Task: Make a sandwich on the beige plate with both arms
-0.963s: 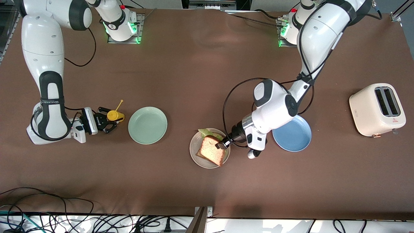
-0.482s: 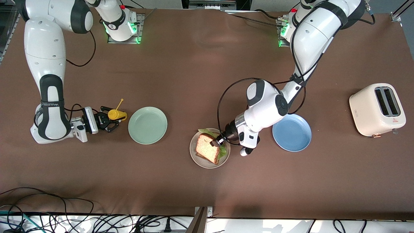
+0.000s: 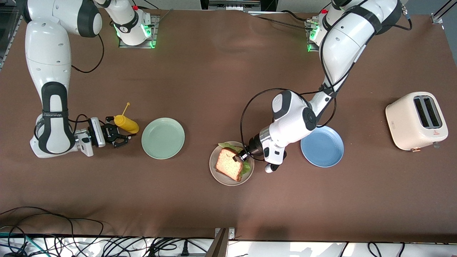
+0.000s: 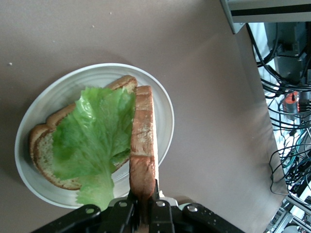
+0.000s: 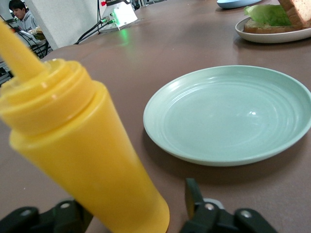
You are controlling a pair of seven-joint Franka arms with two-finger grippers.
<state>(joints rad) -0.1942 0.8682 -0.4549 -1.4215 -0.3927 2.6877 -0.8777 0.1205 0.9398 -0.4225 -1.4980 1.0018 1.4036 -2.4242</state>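
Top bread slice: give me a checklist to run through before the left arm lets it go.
1. Left gripper shut on top slice: ok.
2. Slice over the beige plate: ok.
3. Lettuce lying on bottom slice: ok.
4. Top slice flat on the lettuce: not ok, it stands tilted on edge.
5. Right gripper away from the plate, open beside the mustard bottle: ok.
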